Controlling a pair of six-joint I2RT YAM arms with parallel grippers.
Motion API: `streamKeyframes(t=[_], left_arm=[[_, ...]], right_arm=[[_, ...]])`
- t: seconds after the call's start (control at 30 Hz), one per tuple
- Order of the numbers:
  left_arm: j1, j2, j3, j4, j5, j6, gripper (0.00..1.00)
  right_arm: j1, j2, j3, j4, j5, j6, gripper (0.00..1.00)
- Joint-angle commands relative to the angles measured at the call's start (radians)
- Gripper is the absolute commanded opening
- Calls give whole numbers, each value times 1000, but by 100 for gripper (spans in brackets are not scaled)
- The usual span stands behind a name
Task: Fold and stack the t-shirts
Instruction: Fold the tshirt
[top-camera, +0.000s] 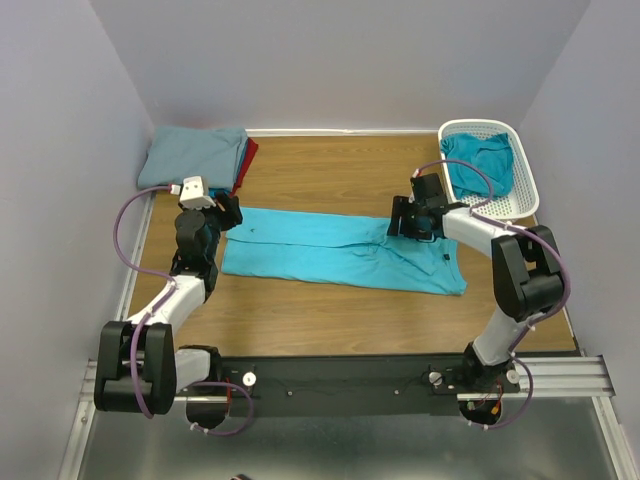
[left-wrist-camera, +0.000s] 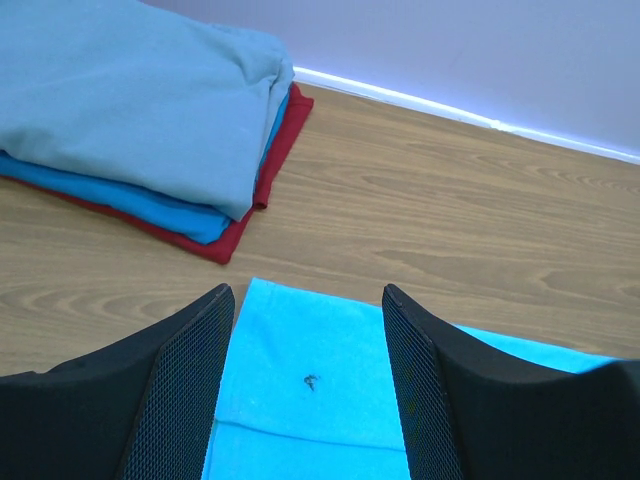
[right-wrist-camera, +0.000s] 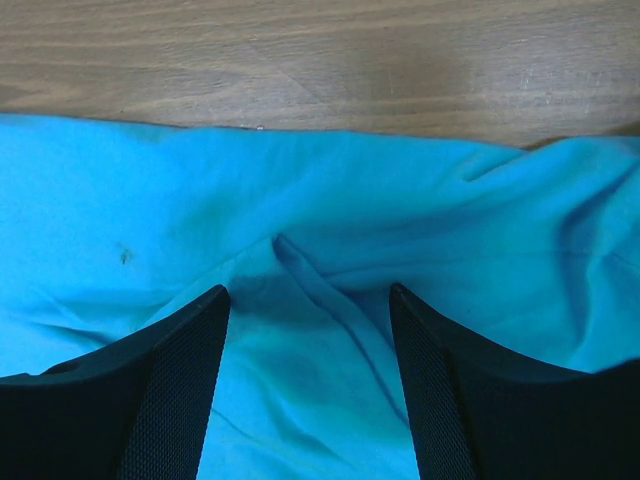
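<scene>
The turquoise t-shirt (top-camera: 340, 250) lies flat on the desk (top-camera: 330, 180), a long band running 9 to 3 o'clock. Over its 9 o'clock end sits the left end effector (top-camera: 226, 212), the right end effector (top-camera: 402, 218) over the far edge toward 3 o'clock — both spread wide, gripping nothing. Each arm is nearest its own end — likely a fold next

No text, label, brand, number or sign can be read on the turquoise t-shirt (top-camera: 330, 250), the folded stack of t-shirts (top-camera: 195, 155), the white basket (top-camera: 526, 185) or the worktop (top-camera: 340, 170).
</scene>
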Motion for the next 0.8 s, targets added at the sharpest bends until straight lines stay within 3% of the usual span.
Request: streamKeyframes(t=[0.0,0.53,0.77], left_arm=[[8,-18,-7,46,28,21,69],[8,-4,3,46,35,27,69],[8,3,7,46,66,31,69]], right_arm=[[5,42,24,67,-4,-31,72],[16,-1,1,112,-14,-35,66],[36,-6,-2,117,-13,-37,57]])
